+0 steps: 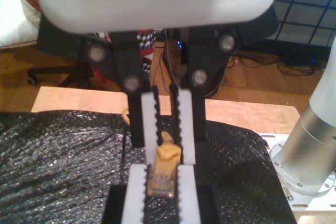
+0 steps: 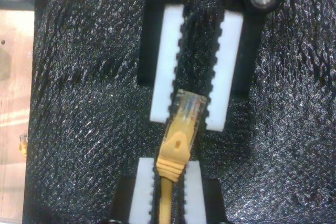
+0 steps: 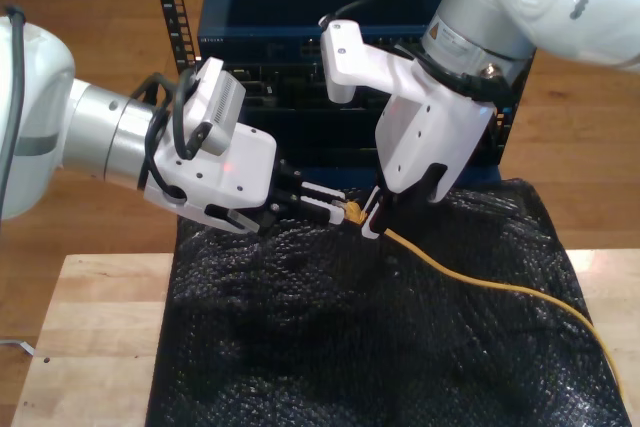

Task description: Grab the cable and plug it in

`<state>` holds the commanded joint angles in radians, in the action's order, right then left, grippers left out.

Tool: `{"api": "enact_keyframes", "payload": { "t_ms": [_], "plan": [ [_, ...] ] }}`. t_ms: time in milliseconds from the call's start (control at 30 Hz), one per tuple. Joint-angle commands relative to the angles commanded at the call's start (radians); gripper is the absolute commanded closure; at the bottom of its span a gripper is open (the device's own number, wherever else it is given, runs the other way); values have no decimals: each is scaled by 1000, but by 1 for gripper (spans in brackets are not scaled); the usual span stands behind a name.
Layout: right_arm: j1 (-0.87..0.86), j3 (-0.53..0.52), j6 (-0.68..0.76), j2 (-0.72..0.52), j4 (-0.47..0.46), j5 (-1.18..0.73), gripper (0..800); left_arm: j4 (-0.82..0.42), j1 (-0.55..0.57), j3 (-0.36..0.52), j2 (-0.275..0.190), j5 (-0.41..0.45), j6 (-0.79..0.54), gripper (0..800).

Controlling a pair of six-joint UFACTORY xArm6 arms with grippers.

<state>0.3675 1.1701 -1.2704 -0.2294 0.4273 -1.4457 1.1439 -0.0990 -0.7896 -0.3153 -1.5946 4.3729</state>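
Note:
The yellow-orange cable (image 3: 480, 277) runs across the black mat from the exterior view's lower right up to its clear plug (image 3: 352, 210), which hangs above the mat between the two grippers. My second gripper (image 2: 170, 167), on the arm at the exterior view's right (image 3: 375, 222), is shut on the yellow boot (image 2: 176, 148) just behind the plug (image 2: 188, 109). My first gripper (image 1: 163, 171), on the arm at the exterior view's left (image 3: 338, 202), faces it head-on. Its white toothed pads (image 2: 165, 66) lie against the sides of the clear plug tip (image 1: 161, 183).
A black textured mat (image 3: 330, 347) covers most of the wooden table (image 3: 90, 347). A dark blue rack of network equipment (image 3: 280, 37) stands behind the table. A silver arm base (image 1: 310, 140) sits at the table's edge in the first wrist view.

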Motion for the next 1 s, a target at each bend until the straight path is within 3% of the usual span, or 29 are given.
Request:
{"api": "enact_keyframes", "payload": {
  "t_ms": [333, 533, 700, 833, 1000],
  "plan": [
    [-6, -2, -57, -20, 28, 3, 277, 0, 0, -2, 2, -12, 8, 797],
    [-11, -6, -124, -57, 115, 3, 13, -2, -3, -5, 2, -17, 25, 798],
    [-12, -6, -143, -68, 112, 8, 3, -5, -8, -6, 6, -51, 86, 798],
    [-14, -3, -164, -74, 114, 9, 2, -5, -23, -14, 37, -130, 109, 798],
    [-15, 25, -218, -74, 109, 6, 1, 2, -91, -12, 61, -157, 143, 798]
  ]
}}
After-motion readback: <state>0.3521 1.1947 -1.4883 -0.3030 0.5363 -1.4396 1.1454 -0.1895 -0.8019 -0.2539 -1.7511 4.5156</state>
